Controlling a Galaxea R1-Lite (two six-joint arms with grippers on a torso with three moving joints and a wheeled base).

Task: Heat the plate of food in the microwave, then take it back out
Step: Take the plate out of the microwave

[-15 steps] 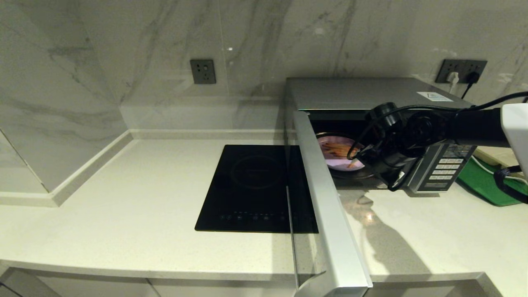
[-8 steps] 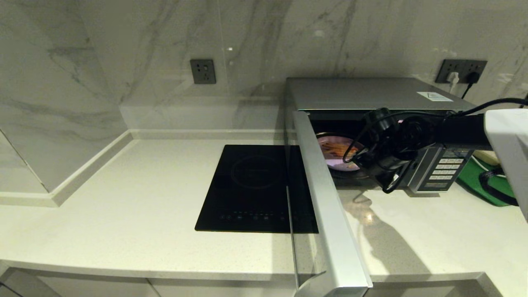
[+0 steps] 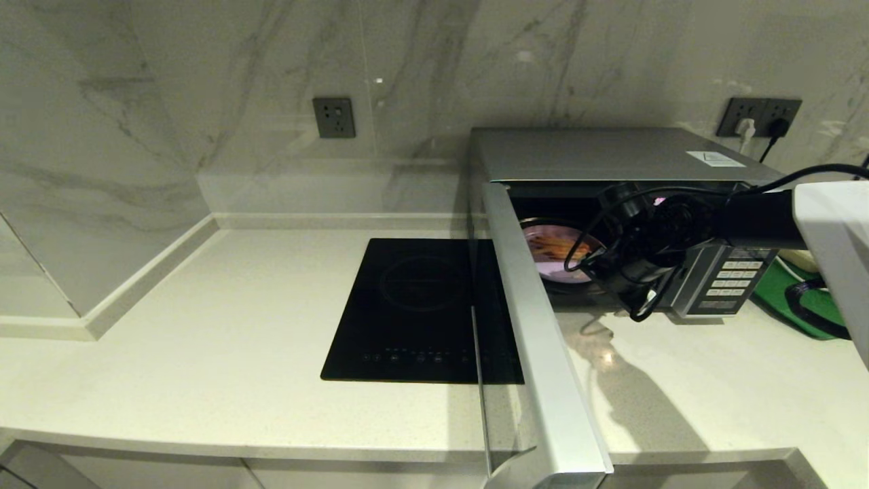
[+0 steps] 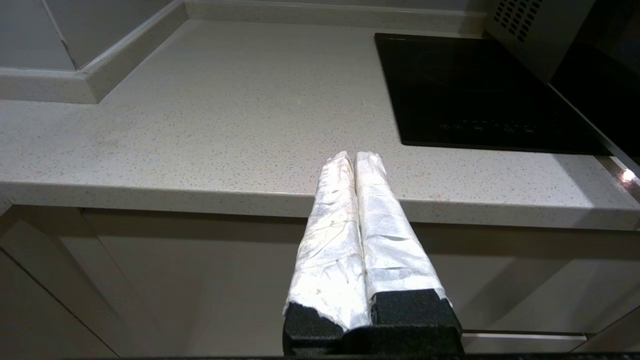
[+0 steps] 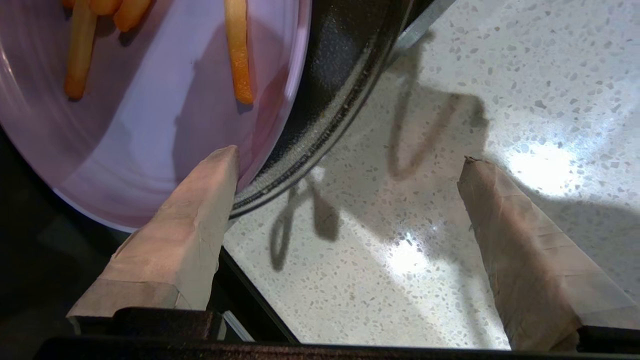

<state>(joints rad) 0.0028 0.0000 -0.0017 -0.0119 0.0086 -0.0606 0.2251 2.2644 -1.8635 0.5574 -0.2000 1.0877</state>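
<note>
Plate of food (image 3: 560, 252): you see it inside the microwave (image 3: 611, 163), half hidden by the right arm.
Right end effector (image 5: 350, 155): released, wide apart, one finger (image 5: 200, 200) over the plate's rim.
Left end effector (image 4: 354, 157): clenched, empty, parked low before the desk (image 4: 200, 125).
Microwave door (image 3: 543, 353): open; its bottom end is cut off.

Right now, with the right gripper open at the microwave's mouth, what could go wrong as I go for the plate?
1. The right gripper straddles the rim of the plate of food and the dark turntable edge; closing could catch both.
2. One finger lies over the plate, near the fries; it may nudge them.
3. The microwave door stands open beside the arm's way out.
The left gripper stays parked at the counter edge.
</note>
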